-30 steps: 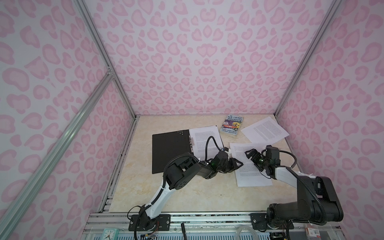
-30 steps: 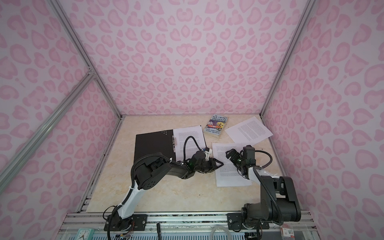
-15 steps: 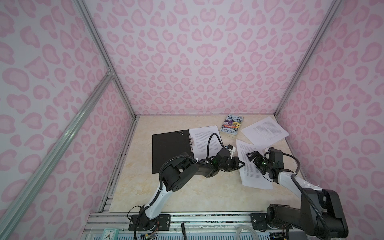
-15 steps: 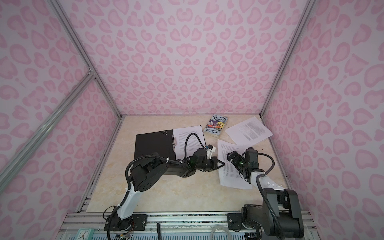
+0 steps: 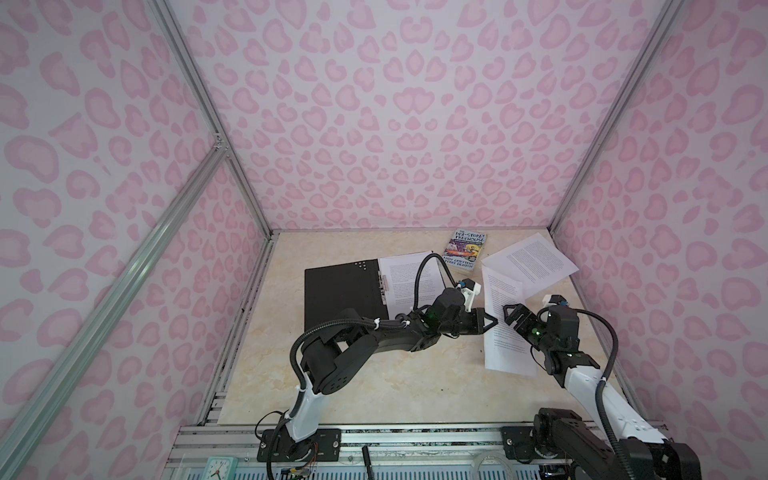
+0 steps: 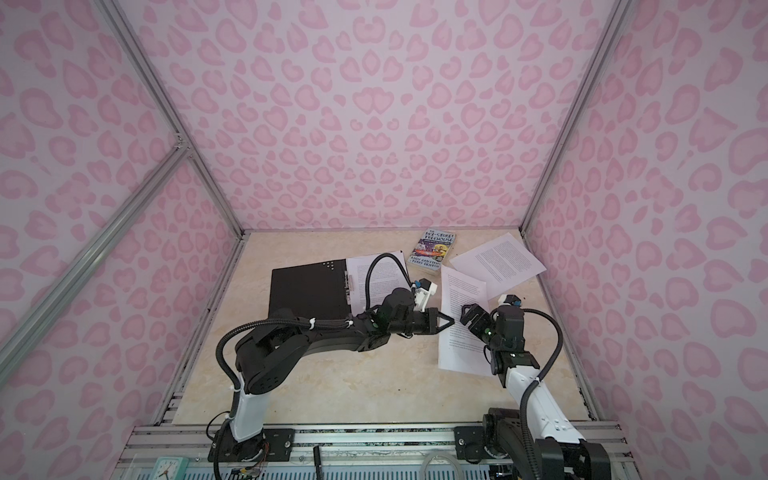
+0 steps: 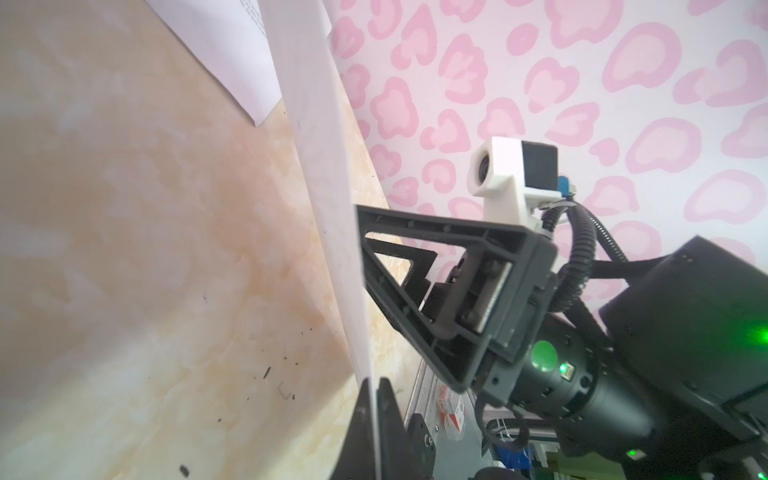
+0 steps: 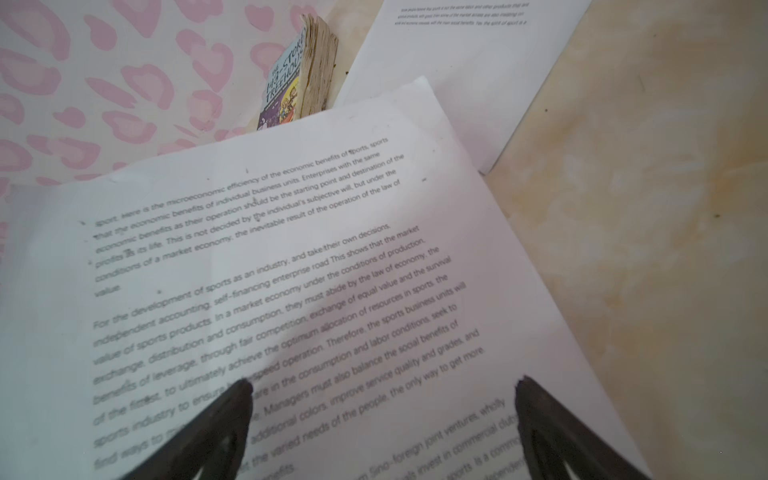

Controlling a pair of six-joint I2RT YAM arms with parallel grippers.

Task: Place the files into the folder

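The left gripper (image 5: 490, 322) had its fingers clamped on the lifted edge of a thin white printed paper sheet (image 5: 505, 353). The right gripper (image 5: 512, 316) hung over it, fingers wide apart. The marbled beige tabletop (image 5: 395, 374) lay bare nearby.

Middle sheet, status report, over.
Left gripper shut on middle sheet at its edge. Right gripper open over same sheet. Folder open, another sheet lying in it. Book at back.

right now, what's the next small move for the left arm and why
Probably draw the held sheet left toward the open folder. The left gripper is shut on its lifted edge, the right gripper stands open above it, and another sheet already lies in the folder.
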